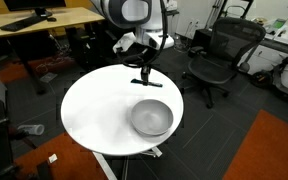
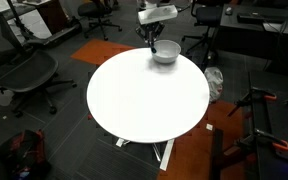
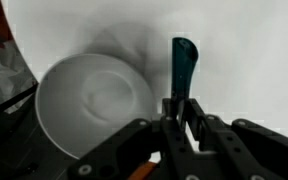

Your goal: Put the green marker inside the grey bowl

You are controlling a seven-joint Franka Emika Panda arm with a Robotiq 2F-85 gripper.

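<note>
Black two-finger hand [image 3: 181, 108] is clamped on thin teal-green plastic marker [image 3: 184, 60], over white round counter [image 1: 89, 110]. Smooth round grey bowl [image 3: 92, 105] sits just beside hand, lower down. Marker prob. light, stiff, slick, so mid-barrel pinch suits.

You've got the green marker [image 3: 184, 62] pinched in the gripper [image 3: 181, 112]. It's a thin teal-green stick, and its free end points straight out past the fingertips. In the wrist view it's outside the grey bowl [image 3: 56, 118], just beside the rim. Its tip doesn't touch anything. The grey bowl is round, smooth and light grey with a deep hollow. It's upright and empty, and it sits on the white table [image 2: 144, 100] near its edge in an exterior view. The marker is small but can be made out in an exterior view.
</note>
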